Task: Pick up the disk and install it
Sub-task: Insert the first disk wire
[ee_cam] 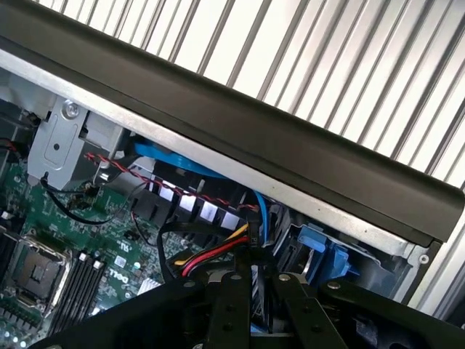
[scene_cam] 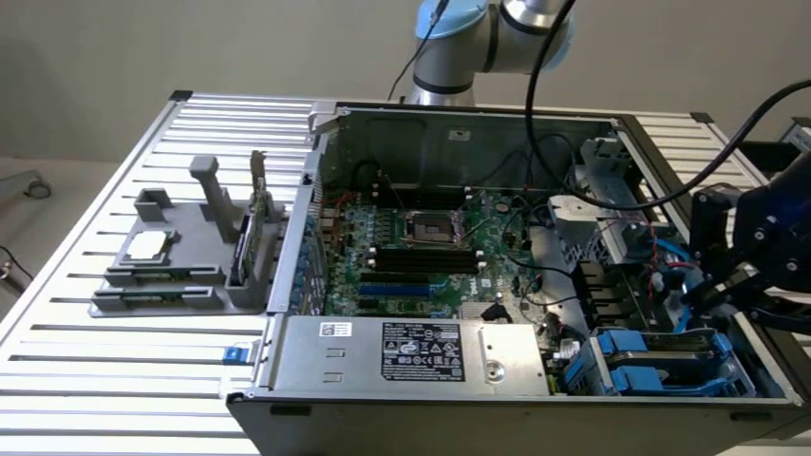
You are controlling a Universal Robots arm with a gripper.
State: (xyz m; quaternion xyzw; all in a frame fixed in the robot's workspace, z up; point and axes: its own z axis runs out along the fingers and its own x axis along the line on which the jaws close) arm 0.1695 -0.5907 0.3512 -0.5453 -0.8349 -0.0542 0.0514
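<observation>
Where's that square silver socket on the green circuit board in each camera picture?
Exterior view: the socket sits mid-board, near the picture's centre, just behind the black memory slots.
Wrist view: the socket lies directly beside those same slots.
Shared landmark: the black memory slots.

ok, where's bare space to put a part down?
Bare slatted table between the grey fixture and the near edge, plus the strip behind it. Inside the computer case it's crowded, worst among cables by the blue drive carriers.
</observation>
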